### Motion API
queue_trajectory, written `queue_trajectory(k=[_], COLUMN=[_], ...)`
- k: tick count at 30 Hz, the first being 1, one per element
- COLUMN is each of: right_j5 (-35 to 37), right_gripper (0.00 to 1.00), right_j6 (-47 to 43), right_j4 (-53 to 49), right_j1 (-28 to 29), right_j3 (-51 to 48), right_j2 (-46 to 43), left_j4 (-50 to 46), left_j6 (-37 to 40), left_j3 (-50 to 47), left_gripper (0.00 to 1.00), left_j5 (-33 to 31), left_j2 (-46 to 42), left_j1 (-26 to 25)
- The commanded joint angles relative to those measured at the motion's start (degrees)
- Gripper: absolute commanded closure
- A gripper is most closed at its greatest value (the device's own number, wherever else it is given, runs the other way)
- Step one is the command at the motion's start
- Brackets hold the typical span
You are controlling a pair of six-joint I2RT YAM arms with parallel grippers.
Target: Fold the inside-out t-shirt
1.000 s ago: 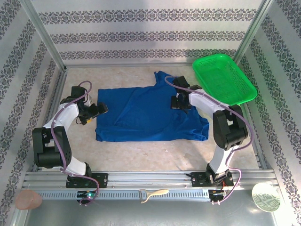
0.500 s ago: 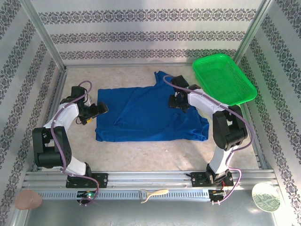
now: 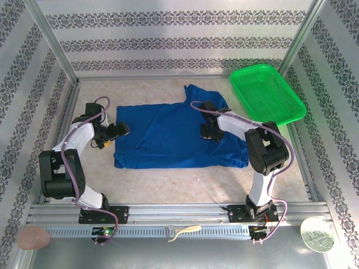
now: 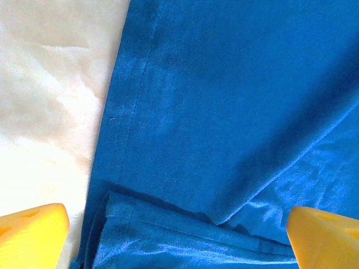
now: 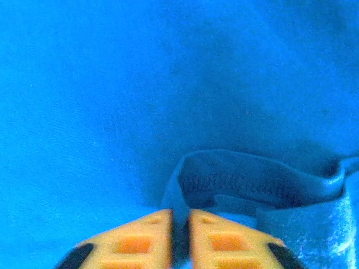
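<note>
The t-shirt (image 3: 174, 137) lies spread flat across the middle of the desk (image 3: 185, 179), with a bunched lump reaching toward the far edge. The right tool (image 3: 210, 131) sits low on its right half, jaws closed on a raised fold of blue cloth beside a stitched band. The left tool (image 3: 119, 130) hangs wide open at the shirt's left edge, its yellow fingers (image 4: 33, 235) straddling the hem without touching it. To my eye the pinch wants lifting gently and drawing toward the left side, low enough that the under layer is not dragged along, and the left tool should close on that hem to anchor it. I cannot tell whether the band is collar or sleeve hem, nor how many layers are caught; the right arm covers that spot from above. A green basket (image 3: 266, 92) leans at the far right corner, apart from the shirt.
</note>
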Motion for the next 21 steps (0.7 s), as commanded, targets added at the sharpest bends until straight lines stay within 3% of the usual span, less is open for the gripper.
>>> queue_trajectory(k=[1,11,21], right_j5=[1.6,2.0,1.9], right_gripper=[1.0,1.0,1.0], right_j6=[-0.2,-0.9,-0.9], right_j4=[0.2,-1.3,-1.3], right_j1=[-0.2,-0.1,-0.7], right_j3=[-0.1,4.5,11.7], right_j2=[-0.7,-6.3,1.1], left_j4=[0.4,0.2,0.2], left_j6=[0.1,0.3,0.3], left_j3=[1.2,1.4,1.1], left_gripper=[0.0,0.0,0.0], left_j5=[1.1,1.1,1.1], left_j2=[0.3,0.4,0.6], left_j1=[0.5,0.5,0.5])
